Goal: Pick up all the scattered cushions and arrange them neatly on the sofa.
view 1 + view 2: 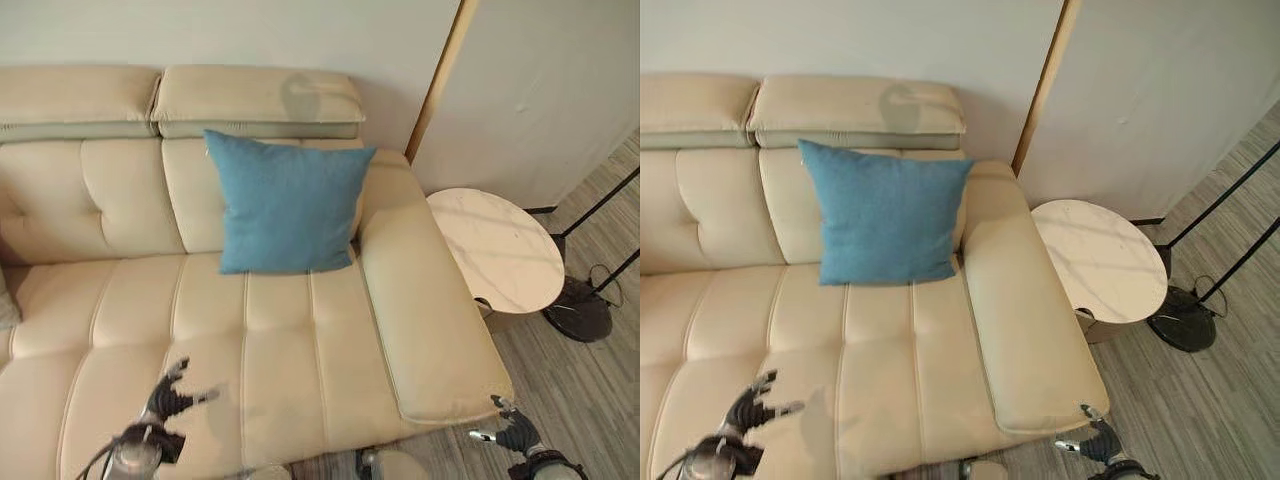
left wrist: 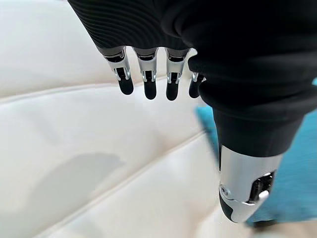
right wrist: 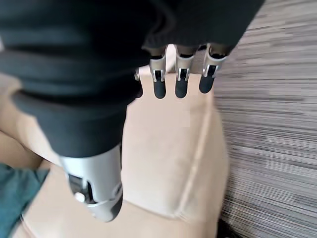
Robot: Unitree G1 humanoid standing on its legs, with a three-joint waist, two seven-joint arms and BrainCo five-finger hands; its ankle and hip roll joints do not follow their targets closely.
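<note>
A blue cushion stands upright against the backrest of the cream leather sofa, beside the right armrest. My left hand hovers low over the front of the seat, open and holding nothing. My right hand hangs open past the armrest's front corner, above the floor, also holding nothing. The left wrist view shows straight fingers over the seat, with the blue cushion beyond. In the right wrist view, relaxed fingers point at the armrest.
A round white marble side table stands right of the armrest. A floor lamp's black base and thin poles sit further right on grey wood flooring. A grey cushion edge peeks in at the sofa's far left.
</note>
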